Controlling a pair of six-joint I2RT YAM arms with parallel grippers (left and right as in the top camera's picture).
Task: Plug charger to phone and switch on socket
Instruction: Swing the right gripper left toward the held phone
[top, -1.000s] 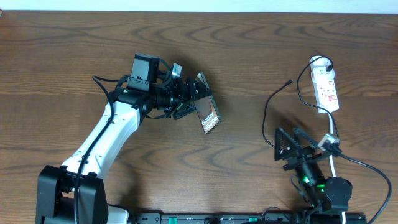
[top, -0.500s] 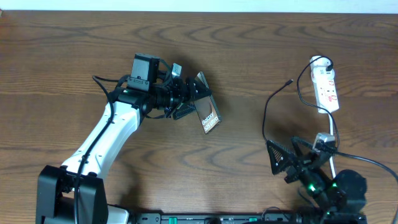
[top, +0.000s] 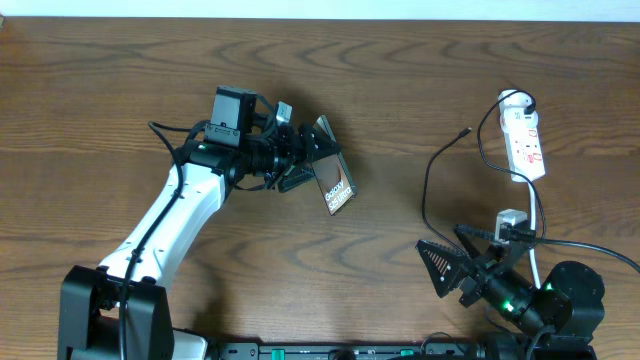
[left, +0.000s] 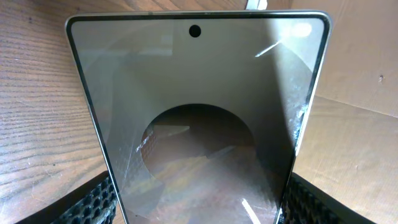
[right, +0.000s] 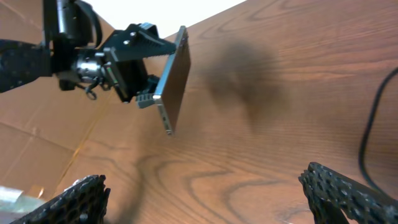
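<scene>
My left gripper (top: 318, 158) is shut on the phone (top: 338, 190) and holds it on edge above the table, with the "Galaxy" lettering facing up-right. In the left wrist view the phone's glass (left: 199, 112) fills the frame between my fingers (left: 199, 208). The right wrist view shows the phone (right: 174, 78) held in the air by the left gripper (right: 134, 53). My right gripper (top: 442, 240) is open and empty near the front edge; its fingers (right: 205, 193) are spread wide. The charger cable (top: 427, 190) lies on the table with its tip (top: 467, 130) free. Its plug (top: 526, 101) sits in the socket strip (top: 524, 142).
The white cord (top: 531, 215) of the strip runs down toward the right arm's base. The charger cable also shows at the right edge of the right wrist view (right: 372, 118). The wooden table (top: 120, 90) stretches to the left and behind.
My right gripper has drawn back toward the front edge and a little left, still open. The left arm and the phone have not moved.
</scene>
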